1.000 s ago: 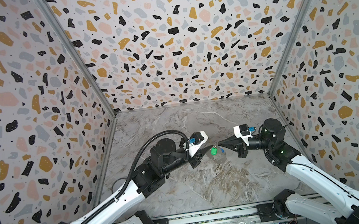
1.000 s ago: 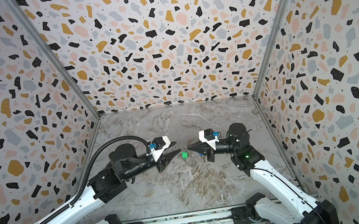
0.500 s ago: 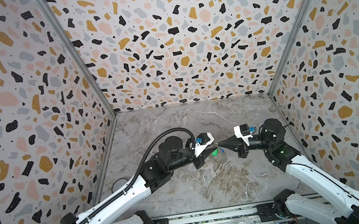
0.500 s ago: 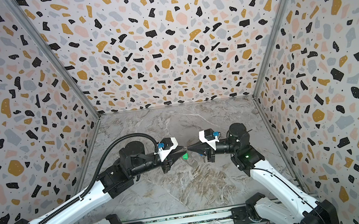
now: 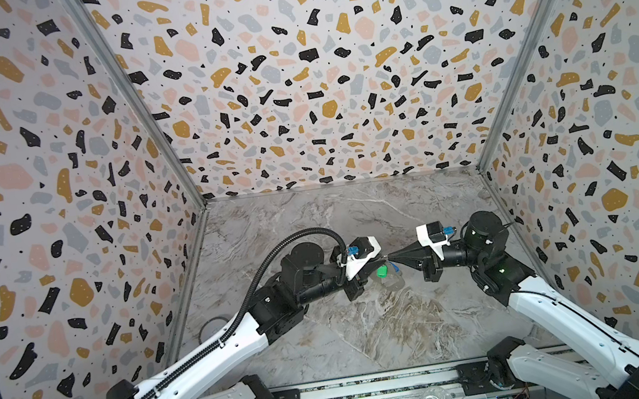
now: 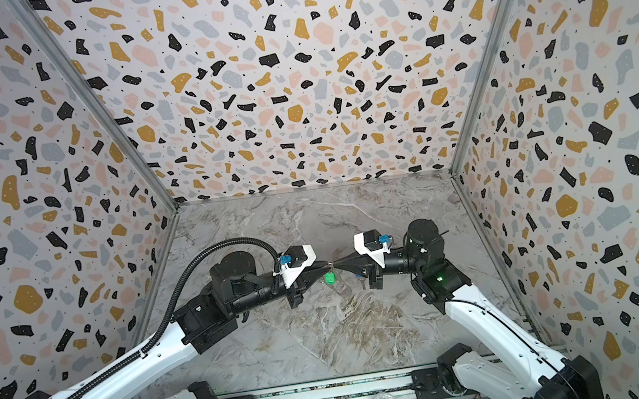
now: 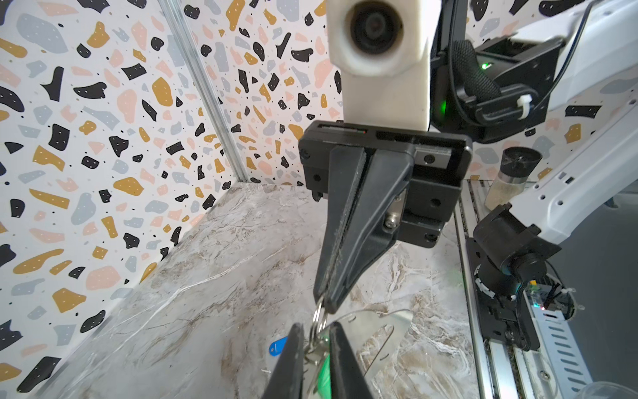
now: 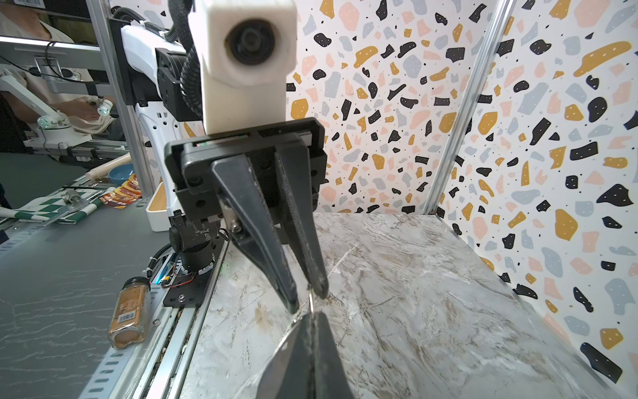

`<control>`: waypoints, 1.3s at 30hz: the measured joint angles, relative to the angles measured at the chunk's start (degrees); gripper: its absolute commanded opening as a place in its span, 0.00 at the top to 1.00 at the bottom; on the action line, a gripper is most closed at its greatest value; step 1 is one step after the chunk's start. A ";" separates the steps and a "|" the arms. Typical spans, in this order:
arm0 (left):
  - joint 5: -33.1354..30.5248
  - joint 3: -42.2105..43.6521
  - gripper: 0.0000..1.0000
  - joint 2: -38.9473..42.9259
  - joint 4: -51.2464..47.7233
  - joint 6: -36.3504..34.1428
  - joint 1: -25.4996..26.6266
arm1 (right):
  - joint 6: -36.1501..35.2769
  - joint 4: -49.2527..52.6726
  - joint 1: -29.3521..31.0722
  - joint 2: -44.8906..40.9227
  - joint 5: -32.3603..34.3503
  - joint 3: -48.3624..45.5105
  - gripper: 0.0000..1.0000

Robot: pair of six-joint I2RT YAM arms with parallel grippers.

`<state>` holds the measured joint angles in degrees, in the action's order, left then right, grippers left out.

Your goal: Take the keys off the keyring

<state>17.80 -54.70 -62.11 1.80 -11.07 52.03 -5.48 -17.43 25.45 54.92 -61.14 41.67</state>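
Quick count: two grippers, two keys, one keyring. The right gripper (image 7: 324,304) is clenched on the small metal ring links of the flat grey-beige strap keyring (image 7: 319,321), up off the grey marble tabletop (image 5: 368,328), mid-scene. The left gripper (image 8: 308,300) has its jaws a narrow gap apart around the links and the green-tagged dark-metal key (image 5: 381,272). Can't tell if it's actually pinching. The blue-tagged key (image 7: 278,345) dangles just beside.

two grippers: left gripper (image 7: 317,359), right gripper (image 7: 325,303); one green tag (image 7: 324,374); one blue tag (image 7: 278,346); one metal ring (image 7: 319,319)
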 measured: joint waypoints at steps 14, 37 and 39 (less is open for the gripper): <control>1.44 -0.59 1.00 -0.94 0.37 -0.15 -0.20 | -1.22 0.72 -0.13 0.00 -0.37 0.00 1.00; 1.16 -22.64 1.00 -12.35 -27.87 -10.88 -0.22 | -23.82 27.80 -0.85 -2.60 12.81 10.91 0.77; 1.11 -23.23 1.00 -12.85 -29.51 -11.37 -0.22 | -23.98 28.92 -0.85 -1.73 11.69 11.21 0.78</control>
<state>18.92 -77.93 -74.96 -27.70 -22.44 51.81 -29.45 11.49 24.60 53.19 -49.45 52.88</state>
